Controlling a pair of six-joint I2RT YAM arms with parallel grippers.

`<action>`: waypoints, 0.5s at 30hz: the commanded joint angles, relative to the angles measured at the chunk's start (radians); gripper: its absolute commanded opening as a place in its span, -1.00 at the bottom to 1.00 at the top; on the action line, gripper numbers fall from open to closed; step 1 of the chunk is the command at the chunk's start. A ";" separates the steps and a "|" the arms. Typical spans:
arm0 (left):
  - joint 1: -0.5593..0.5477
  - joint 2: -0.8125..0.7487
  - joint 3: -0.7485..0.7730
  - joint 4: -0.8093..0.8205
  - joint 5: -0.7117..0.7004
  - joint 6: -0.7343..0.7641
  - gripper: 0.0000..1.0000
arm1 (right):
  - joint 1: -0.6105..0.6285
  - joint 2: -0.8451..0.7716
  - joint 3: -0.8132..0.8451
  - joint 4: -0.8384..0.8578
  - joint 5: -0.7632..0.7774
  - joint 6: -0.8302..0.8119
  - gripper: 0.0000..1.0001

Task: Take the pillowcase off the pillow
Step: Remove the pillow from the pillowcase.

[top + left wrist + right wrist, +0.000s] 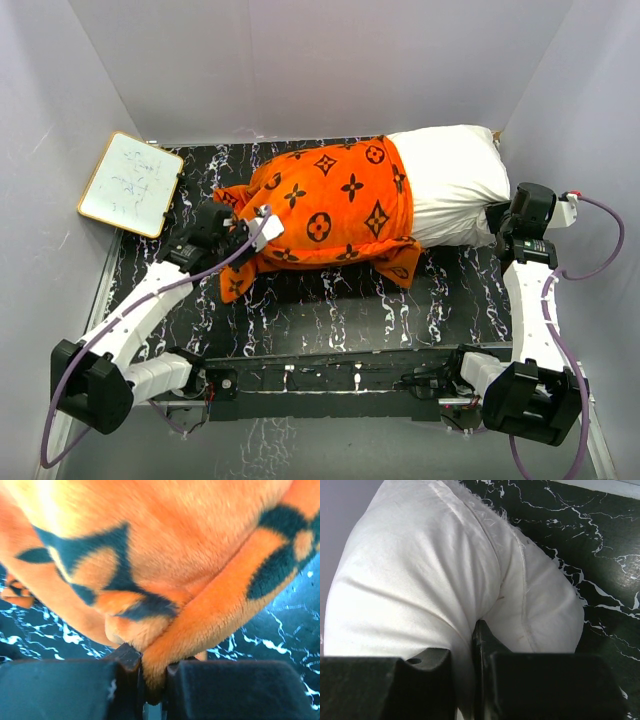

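The orange pillowcase (320,205) with dark monogram motifs covers the left part of the white pillow (450,180), whose bare right end sticks out at the back right. My left gripper (248,232) is shut on the pillowcase's left edge. In the left wrist view a fold of the orange plush pillowcase (200,615) is pinched in my left gripper (152,677). My right gripper (500,215) is shut on the pillow's right end. The right wrist view shows white pillow (420,580) cloth squeezed in my right gripper (465,665).
A small whiteboard (130,183) in a wooden frame leans at the back left corner. The table top (330,310) is black marble-patterned, with grey walls on three sides. Both arm bases sit along the near edge.
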State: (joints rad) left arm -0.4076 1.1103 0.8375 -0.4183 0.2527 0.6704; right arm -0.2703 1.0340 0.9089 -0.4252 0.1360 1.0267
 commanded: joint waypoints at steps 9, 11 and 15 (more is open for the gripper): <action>0.210 -0.037 0.406 0.420 -0.351 0.040 -1.00 | -0.010 -0.033 0.013 0.170 0.141 0.066 -0.84; 0.276 0.008 0.536 0.406 -0.347 0.009 -1.00 | -0.012 -0.035 0.010 0.158 0.179 0.067 -0.84; 0.355 0.074 0.774 0.365 -0.318 -0.003 -1.00 | -0.025 -0.024 0.047 0.108 0.220 0.065 -0.84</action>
State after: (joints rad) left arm -0.1692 1.1988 1.3720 -0.1986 0.0662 0.6769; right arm -0.2474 1.0332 0.9012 -0.4187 0.1375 1.0557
